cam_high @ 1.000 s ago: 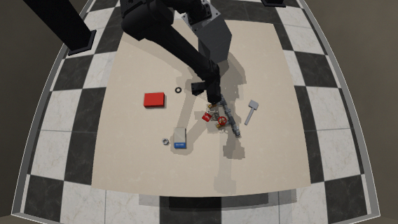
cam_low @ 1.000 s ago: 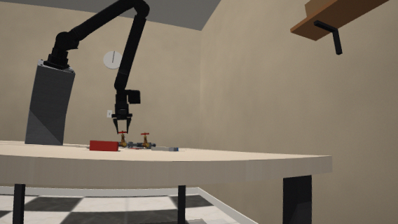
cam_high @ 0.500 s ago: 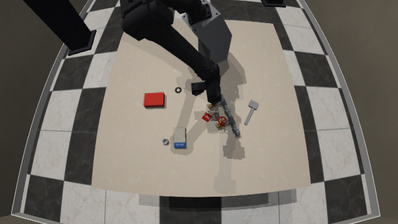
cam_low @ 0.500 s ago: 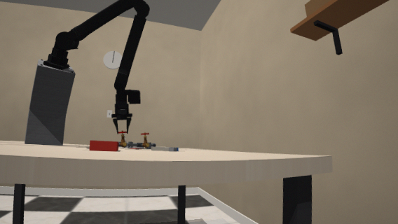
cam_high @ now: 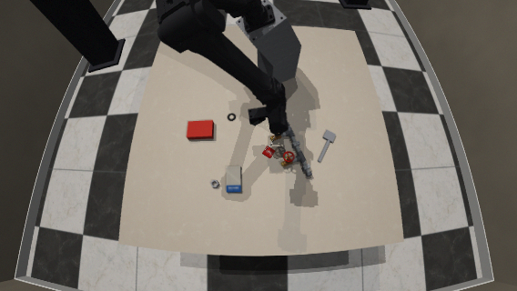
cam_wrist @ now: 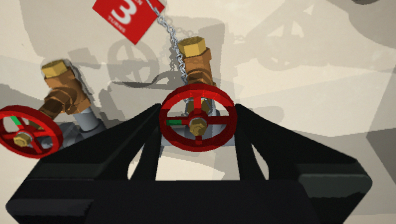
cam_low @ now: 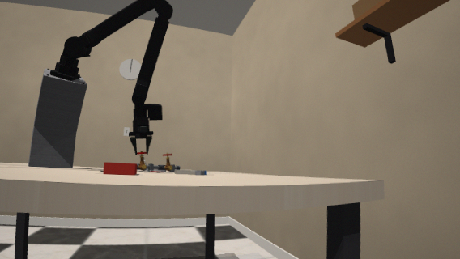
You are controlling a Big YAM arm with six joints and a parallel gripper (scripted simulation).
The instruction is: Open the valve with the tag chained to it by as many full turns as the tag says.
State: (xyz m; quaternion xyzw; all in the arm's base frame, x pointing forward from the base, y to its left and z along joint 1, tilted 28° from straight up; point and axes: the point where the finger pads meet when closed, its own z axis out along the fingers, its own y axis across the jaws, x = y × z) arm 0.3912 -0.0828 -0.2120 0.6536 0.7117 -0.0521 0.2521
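Two brass valves with red handwheels stand on a grey pipe [cam_high: 298, 155] on the table. In the wrist view my gripper [cam_wrist: 198, 112] is shut on the red handwheel [cam_wrist: 198, 115] of the tagged valve, one finger on each side of the rim. A chain [cam_wrist: 172, 40] runs from this valve to a red tag [cam_wrist: 127, 17] that shows the number 3. The other valve's handwheel [cam_wrist: 27, 131] lies at the left, apart from my fingers. In the side view the gripper [cam_low: 141, 150] points straight down onto the left handwheel; the other valve [cam_low: 168, 161] stands to its right. The overhead view shows the tag [cam_high: 268, 152] and the free handwheel [cam_high: 288, 157].
A red block [cam_high: 200, 129], a black ring [cam_high: 231, 116], a nut [cam_high: 215, 184], a grey and blue box [cam_high: 233, 178] and a grey hammer-shaped tool [cam_high: 326, 145] lie around the pipe on the table. The arm's grey base [cam_high: 278, 45] stands at the back.
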